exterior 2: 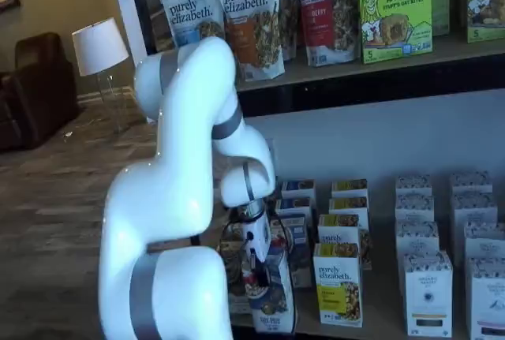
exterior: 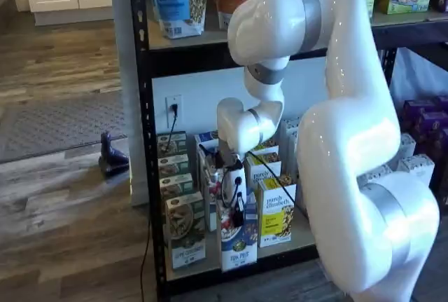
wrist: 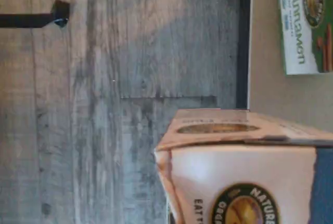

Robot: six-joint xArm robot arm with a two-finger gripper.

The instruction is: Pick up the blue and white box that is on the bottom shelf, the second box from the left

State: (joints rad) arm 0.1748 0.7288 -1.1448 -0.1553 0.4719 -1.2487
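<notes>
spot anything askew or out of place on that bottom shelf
The blue and white box sits forward of its row at the front of the pale tan bottom shelf, in the black-fingered gripper. Nothing looks spilled or damaged.

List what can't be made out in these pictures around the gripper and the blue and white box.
- Fingertips of the gripper: too small and dark against the blue and white box in both shelf views; no finger shows in the wrist view.
- The box's lower half: cut off by the frame edge in the wrist view.
- The box's left side: hidden by the arm in a shelf view.
- Whether the box has left the bottom shelf: not clear.
</notes>
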